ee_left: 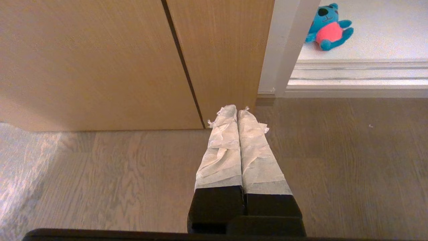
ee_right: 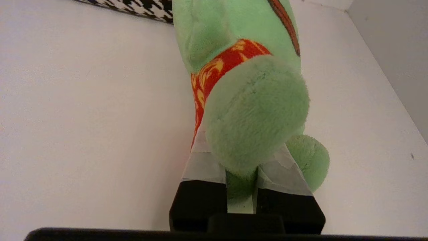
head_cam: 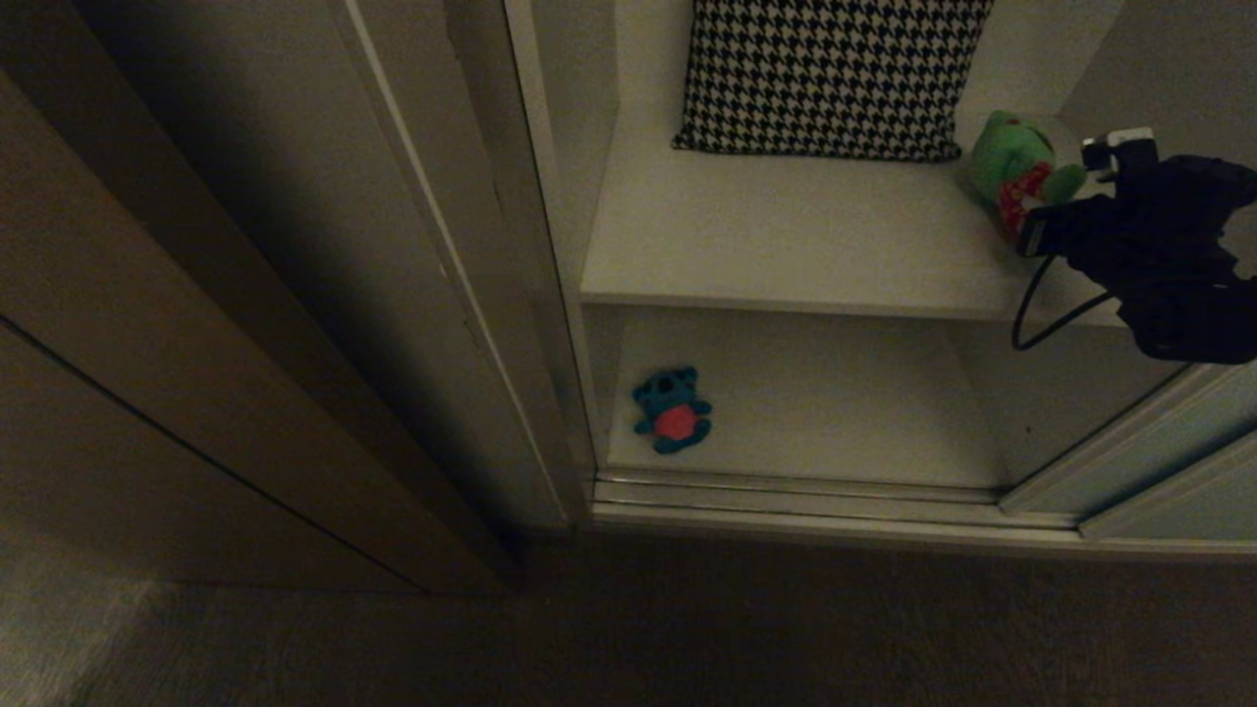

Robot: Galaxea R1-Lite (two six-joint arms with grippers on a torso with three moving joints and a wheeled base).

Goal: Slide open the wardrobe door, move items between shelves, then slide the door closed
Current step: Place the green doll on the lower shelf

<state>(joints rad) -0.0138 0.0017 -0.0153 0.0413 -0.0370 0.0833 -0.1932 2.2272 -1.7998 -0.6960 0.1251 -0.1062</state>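
- Head view, left to right: dark brown panelling (head_cam: 147, 344) fills the 9 o'clock side; next to it is the wardrobe's fixed side, its thin pale frame edge running toward 6 o'clock; the sliding doors are slid aside to the lower right.
- No readable writing or labels on anything.
- Open compartment sits from 12 to 3 o'clock. Upper shelf (head_cam: 766, 245) carries a houndstooth cushion (head_cam: 830, 74) at 12 o'clock, leaning at the back, and the green frog (head_cam: 1016, 172) at 2 o'clock near the right side wall.
- Lower shelf (head_cam: 835, 403) holds the teal-blue bear (head_cam: 673, 410) at its left front corner, lying face up, just behind the floor track (head_cam: 786, 496). Rest of that board is bare.
- Right gripper (ee_right: 242, 182) at 3 o'clock over the upper shelf's front edge: taped fingers (ee_right: 200, 164) clamped on the frog's lower body, a leg bulging out over them.
- Left gripper (ee_left: 238, 113) is pressed fully closed, holding nothing, pointing down at the wood floor (ee_left: 334, 160) near the panelling's base, bear at its 1 o'clock.
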